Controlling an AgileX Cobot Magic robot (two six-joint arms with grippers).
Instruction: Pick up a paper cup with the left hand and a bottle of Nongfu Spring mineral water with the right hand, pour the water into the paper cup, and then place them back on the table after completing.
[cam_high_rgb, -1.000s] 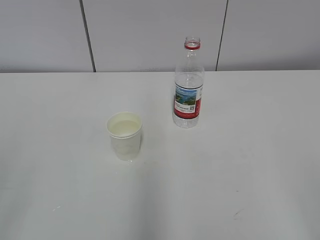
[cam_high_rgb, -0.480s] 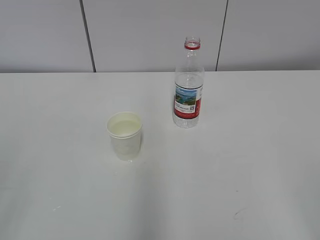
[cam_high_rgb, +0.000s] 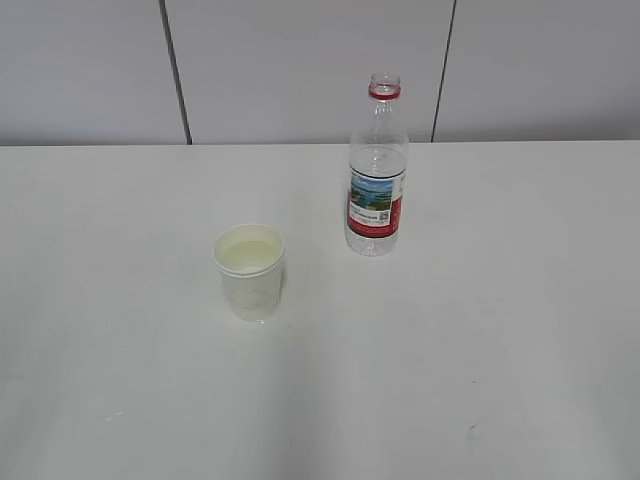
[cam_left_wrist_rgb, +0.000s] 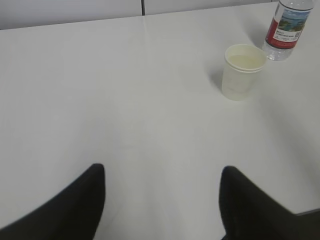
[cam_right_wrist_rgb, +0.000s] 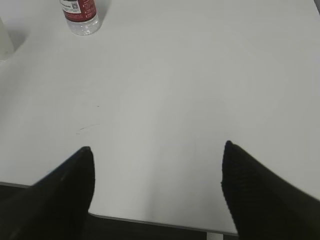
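Nothing moved since earlier frames: cup (cam_high_rgb: 250, 271) with water and uncapped bottle (cam_high_rgb: 376, 168) stand upright mid-bench (cam_high_rgb: 520, 330), bottle nearer the far edge, both set back, so left end effector (cam_left_wrist_rgb: 162, 200) and right end effector (cam_right_wrist_rgb: 157, 190) hang wide, empty, near the front edge.

- Grey panelled wall (cam_high_rgb: 300, 70) stands behind the work surface.
- Two dark vertical panel seams (cam_high_rgb: 175, 70) run down it.
- Dark floor strip (cam_right_wrist_rgb: 150, 227) shows below the near edge.
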